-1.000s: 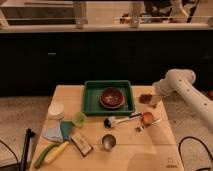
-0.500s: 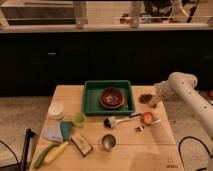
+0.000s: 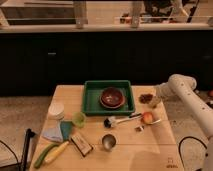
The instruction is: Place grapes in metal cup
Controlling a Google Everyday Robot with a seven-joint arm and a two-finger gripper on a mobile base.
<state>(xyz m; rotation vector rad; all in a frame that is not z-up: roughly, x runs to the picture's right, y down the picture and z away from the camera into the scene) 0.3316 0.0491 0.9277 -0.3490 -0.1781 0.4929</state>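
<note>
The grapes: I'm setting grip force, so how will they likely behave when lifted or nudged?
The grapes, beside the end effector, look like a small lumpy bunch, so probably soft, uneven and easily squashed. Being clustered rather than one smooth ball, they likely shuffle instead of rolling when nudged.

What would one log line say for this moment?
tool: beside grapes, right of green tray | grapes: on table | metal cup: front centre, apart from tool

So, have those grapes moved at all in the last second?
No. The grapes lie just as far off the green tray's right rim as before, and the hand is just right of them.
</note>
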